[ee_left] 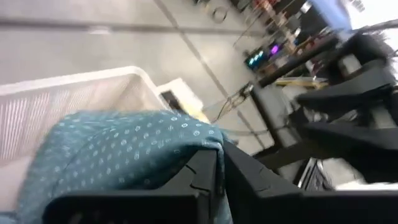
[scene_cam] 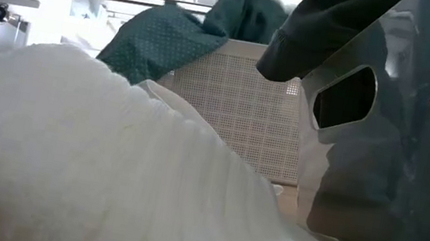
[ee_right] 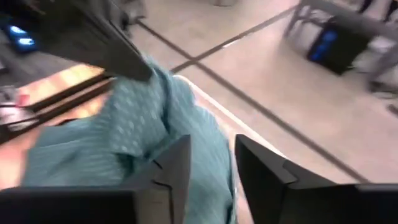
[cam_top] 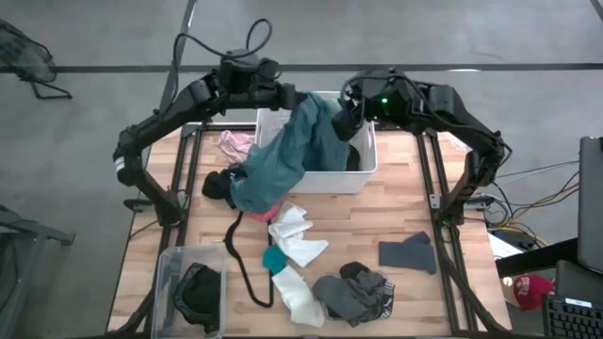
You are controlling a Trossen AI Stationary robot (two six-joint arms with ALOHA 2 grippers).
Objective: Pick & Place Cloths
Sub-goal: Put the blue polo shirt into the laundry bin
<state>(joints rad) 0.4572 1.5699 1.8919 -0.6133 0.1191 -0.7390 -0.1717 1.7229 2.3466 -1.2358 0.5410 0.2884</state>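
A large teal dotted garment [cam_top: 292,155] hangs over the left wall of the white slotted basket [cam_top: 363,174]; its lower end rests on the table near a black piece [cam_top: 219,184]. In the low view the garment [scene_cam: 180,40] drapes over the basket [scene_cam: 242,116]. My left gripper [cam_top: 301,100] is shut on its top above the basket. My right gripper [cam_top: 346,119] is opening on the garment's right side. White socks [cam_top: 297,235], a teal bit [cam_top: 273,256], dark grey pieces [cam_top: 356,287] and a pink piece [cam_top: 236,143] lie on the table. My left gripper pinches the garment's top fold [ee_left: 208,140] between its two fingers, coming level from the table's left; the cloth hangs below it and trails over the basket wall onto the table. My right gripper has the garment's upper right part [ee_right: 214,155] between its two fingers [ee_right: 180,168], coming from the table's right; the cloth hangs slack there.
A thin black cord loop [cam_top: 240,259] lies on the table's near left. A clear plastic bin [cam_top: 170,282] with a dark item stands at the near left corner. In the low view a white sock [scene_cam: 101,172] fills the foreground.
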